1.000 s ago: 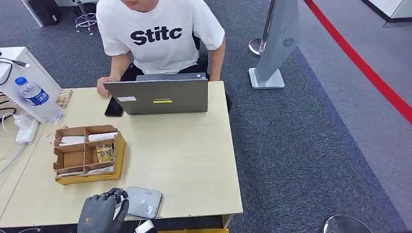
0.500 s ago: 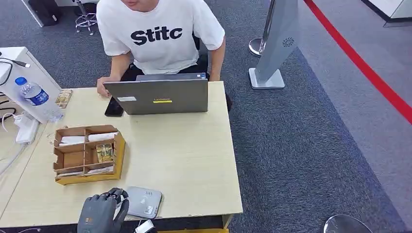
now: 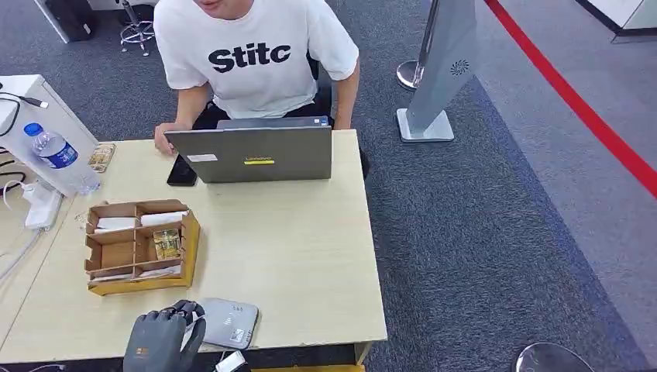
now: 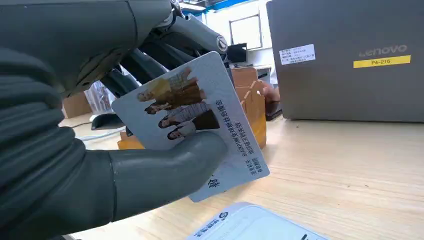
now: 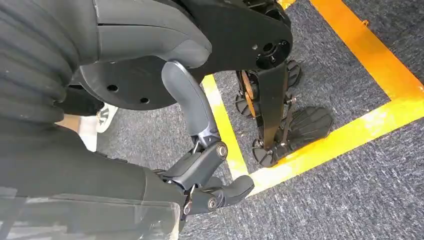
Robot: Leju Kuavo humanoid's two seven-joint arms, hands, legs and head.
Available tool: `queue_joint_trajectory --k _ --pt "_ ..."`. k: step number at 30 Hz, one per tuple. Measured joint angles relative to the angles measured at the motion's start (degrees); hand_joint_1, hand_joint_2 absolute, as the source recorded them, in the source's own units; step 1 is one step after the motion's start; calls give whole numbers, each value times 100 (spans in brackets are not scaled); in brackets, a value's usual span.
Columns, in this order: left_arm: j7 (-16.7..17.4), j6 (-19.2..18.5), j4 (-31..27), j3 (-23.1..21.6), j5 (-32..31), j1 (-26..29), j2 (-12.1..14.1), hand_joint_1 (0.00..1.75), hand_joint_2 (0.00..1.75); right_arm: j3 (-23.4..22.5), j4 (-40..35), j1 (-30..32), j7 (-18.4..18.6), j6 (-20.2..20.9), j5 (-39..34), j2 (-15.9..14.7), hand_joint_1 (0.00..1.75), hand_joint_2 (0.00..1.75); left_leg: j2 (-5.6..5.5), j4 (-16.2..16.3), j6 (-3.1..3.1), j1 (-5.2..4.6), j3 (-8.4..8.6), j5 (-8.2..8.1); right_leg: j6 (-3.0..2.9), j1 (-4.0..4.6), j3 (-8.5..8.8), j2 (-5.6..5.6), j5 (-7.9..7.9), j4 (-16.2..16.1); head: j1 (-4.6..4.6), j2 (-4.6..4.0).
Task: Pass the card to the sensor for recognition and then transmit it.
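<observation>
Nearest to us, at the counter's (image 3: pixel 310 256) front edge, our left hand (image 3: pixel 159 341) pinches the card (image 4: pixel 192 125) between the thick thumb on its printed face and the darker fingers (image 4: pixel 150 55) behind it. The card hangs tilted in the air, its long axis sloping down toward the sensor (image 3: pixel 226 322), a flat grey pad lying just beside the hand at about 2 o'clock. In the left wrist view the card's lower corner hovers just above the sensor's (image 4: pixel 255 225) pale top and appears not to touch it. We judge the coming move to be a short lowering of the card onto that pad, with the left hand far the nearer of the two.

Our right hand (image 5: pixel 210 180) hangs beside the body above the carpet, fingers curled inward with nothing in them.

Nothing stands between card and sensor. At 11 o'clock from the hand sits a cardboard tray (image 3: pixel 139 246) with compartments holding small items, close enough to catch a wide swing. Farther, at 12 to 1 o'clock, a laptop (image 3: pixel 252 153) stands open with its lid toward us; behind it sits a person in a white shirt (image 3: pixel 252 54), to whom, in our judgement, the card may then be passed. A water bottle (image 3: pixel 60 157) stands at 10 o'clock.
</observation>
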Motion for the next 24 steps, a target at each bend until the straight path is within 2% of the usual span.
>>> queue_joint_trajectory --k 24 --pt "0 0 0 0 0 0 0 175 175 0 0 0 0 0 0 0 0 175 0 0 0 0 0 0 0 0 0 0 0 0 0 0"
